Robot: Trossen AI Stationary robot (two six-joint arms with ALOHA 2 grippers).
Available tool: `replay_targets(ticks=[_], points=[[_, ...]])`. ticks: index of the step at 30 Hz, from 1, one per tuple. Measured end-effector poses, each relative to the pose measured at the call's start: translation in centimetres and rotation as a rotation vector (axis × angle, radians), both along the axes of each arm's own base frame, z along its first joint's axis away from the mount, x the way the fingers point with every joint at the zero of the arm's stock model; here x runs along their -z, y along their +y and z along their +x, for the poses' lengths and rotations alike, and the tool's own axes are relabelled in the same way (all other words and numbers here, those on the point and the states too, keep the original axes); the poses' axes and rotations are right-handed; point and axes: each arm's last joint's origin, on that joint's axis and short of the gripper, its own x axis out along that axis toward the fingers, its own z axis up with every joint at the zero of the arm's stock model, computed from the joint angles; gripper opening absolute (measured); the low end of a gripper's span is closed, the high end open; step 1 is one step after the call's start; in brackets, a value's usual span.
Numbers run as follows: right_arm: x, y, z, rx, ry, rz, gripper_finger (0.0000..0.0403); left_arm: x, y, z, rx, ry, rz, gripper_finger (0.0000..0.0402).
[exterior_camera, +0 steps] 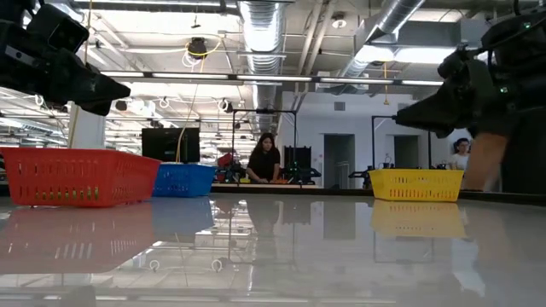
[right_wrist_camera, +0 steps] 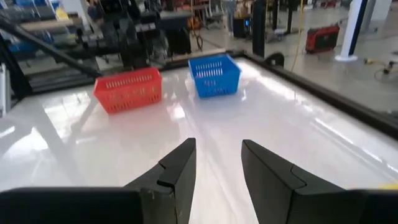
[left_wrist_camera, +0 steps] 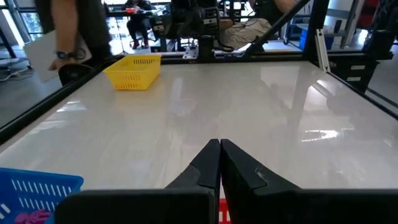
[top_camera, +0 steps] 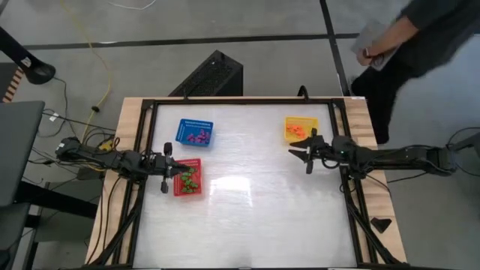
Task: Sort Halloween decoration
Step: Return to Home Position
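At the left edge of the table (top_camera: 247, 225), left arm (top_camera: 112, 160) is stretching in level, left gripper (left_wrist_camera: 219, 149) hovering over the red basket's (top_camera: 187, 193) left rim, fingers pressed fully together, gripping nothing. Right arm (top_camera: 390, 156) is reaching in from the right edge, right gripper (right_wrist_camera: 217, 149) hanging just near of the yellow basket (top_camera: 300, 120), fingers parted moderately, empty. Green trinkets (top_camera: 187, 178) are lying in the red basket, purple trinkets (top_camera: 198, 137) in the blue basket (top_camera: 195, 122) just behind it, orange trinkets (top_camera: 298, 131) in the yellow basket.

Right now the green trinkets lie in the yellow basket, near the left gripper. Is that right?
Not quite. The green trinkets lie in the red basket, not a yellow one, near the left gripper. The high view shows it.
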Motion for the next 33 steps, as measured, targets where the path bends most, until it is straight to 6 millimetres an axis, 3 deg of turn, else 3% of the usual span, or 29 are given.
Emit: replay_targets(ticks=[16,33], points=[[2.4,0.1,-0.6,0.001,0.25,0.061,0.0159,0.0,0.0,0.0,-0.001,0.0,0.0,0.0],[2.7,0.2,-0.7,0.002,0.283,0.071,0.0159,0.0,0.0,0.0,-0.001,0.0,0.0,0.0]])
